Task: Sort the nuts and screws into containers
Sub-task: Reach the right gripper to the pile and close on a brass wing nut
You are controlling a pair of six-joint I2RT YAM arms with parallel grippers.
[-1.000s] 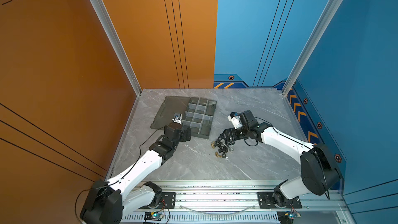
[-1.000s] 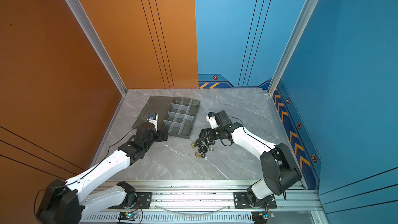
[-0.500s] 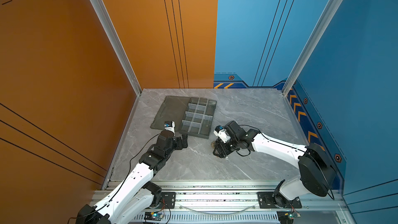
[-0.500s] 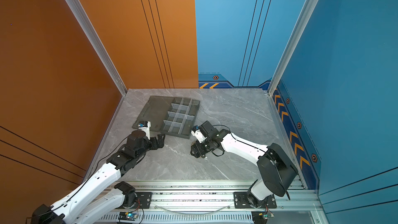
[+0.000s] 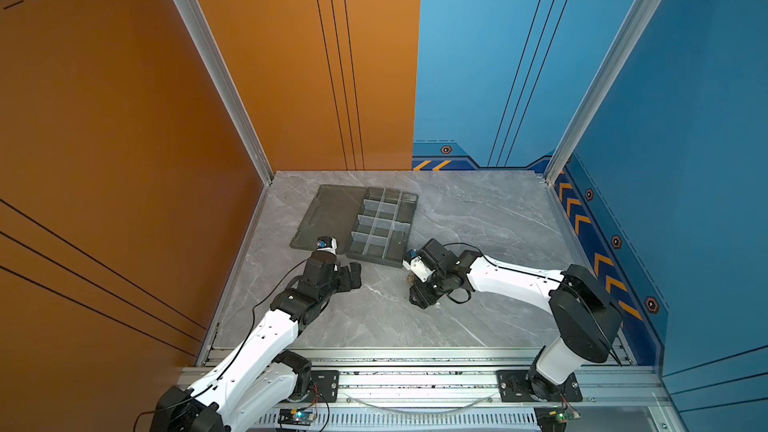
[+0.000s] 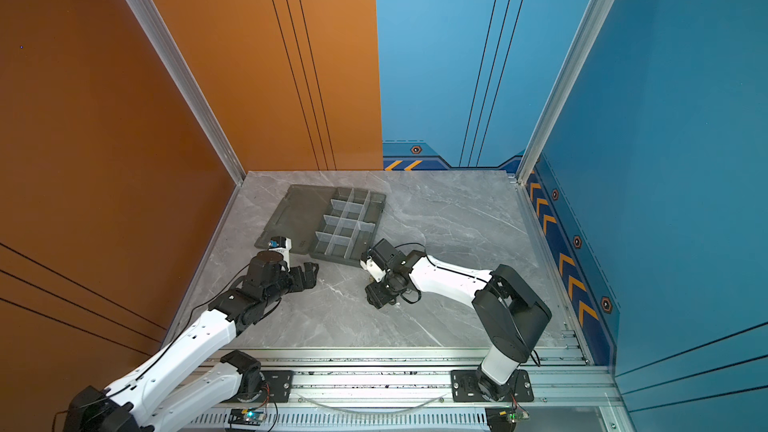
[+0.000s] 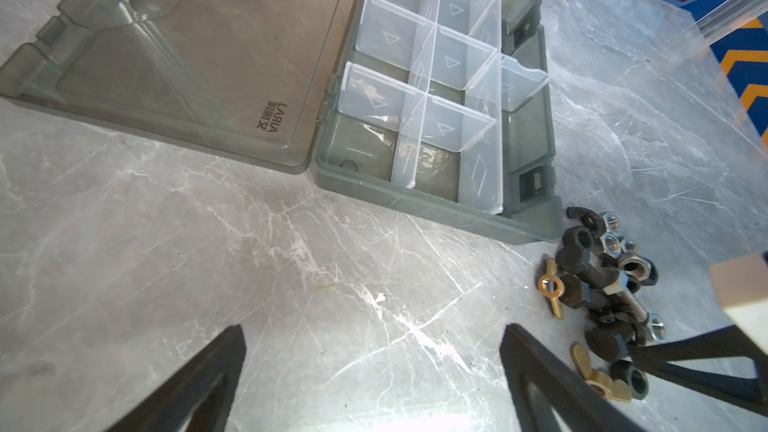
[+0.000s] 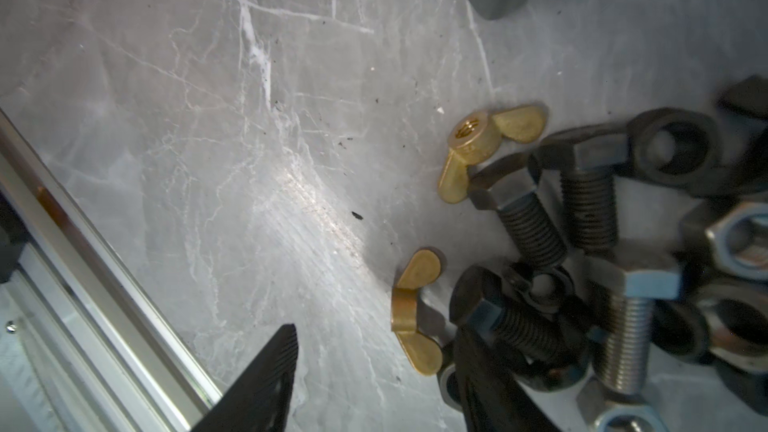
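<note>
Right wrist, unlike top, shows screws [image 8: 588,205].

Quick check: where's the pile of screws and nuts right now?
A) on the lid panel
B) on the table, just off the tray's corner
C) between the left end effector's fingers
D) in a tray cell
B: the left wrist view shows the screws and nuts heaped on the table, beside the tray at its corner, outside every cell.

Left arm stretched forward, black left gripper [image 5: 351,278] held low, jaws wide apart. Right arm bent inward, black right gripper [image 5: 422,295] pointing down, jaws partly apart.
</note>
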